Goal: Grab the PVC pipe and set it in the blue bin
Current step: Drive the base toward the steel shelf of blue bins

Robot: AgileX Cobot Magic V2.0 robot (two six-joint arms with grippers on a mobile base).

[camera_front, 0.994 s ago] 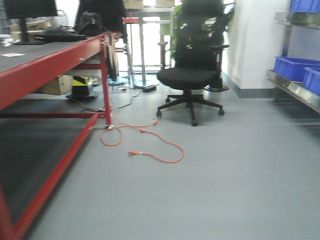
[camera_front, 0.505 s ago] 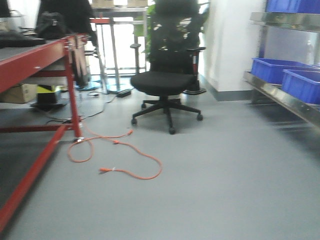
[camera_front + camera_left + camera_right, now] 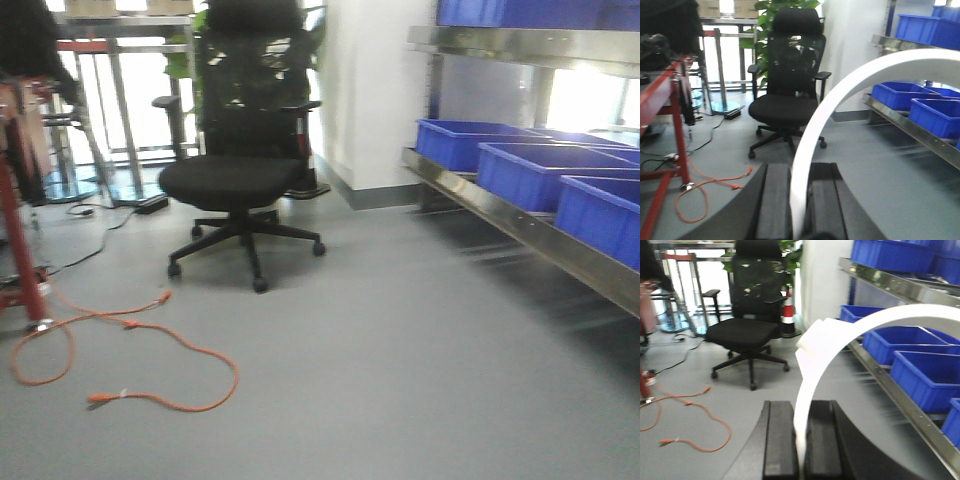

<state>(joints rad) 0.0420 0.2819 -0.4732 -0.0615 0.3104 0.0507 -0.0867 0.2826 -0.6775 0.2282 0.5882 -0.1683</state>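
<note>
Left gripper (image 3: 800, 169): clamped shut on a white curved pipe, its 2 black fingers (image 3: 775, 200) pressed against either side.
Left PVC pipe (image 3: 850, 85): rises from between the fingers, then arcs up and to the right, running out at the frame's right edge.
Right gripper (image 3: 799, 406): closed the same way, with 2 black fingers (image 3: 780, 440) hugging a second white bend.
Right PVC pipe (image 3: 880, 320): sweeps up and right from the grip, with a thicker socket step partway along the curve.
Blue bins (image 3: 545, 170): 3 open-topped bins sit in a row on the lower shelf at right, with more on the level above; all are well apart from both pipes.
Steel shelf (image 3: 520, 235): runs along the right-hand wall.
Office chair (image 3: 235, 180): black, on castors, stands on the grey floor (image 3: 400, 350) left of centre.
Orange cable (image 3: 180, 350): lies looped on the floor left of the chair base, near a red table leg (image 3: 15, 250).
Front view: soft with blur.
</note>
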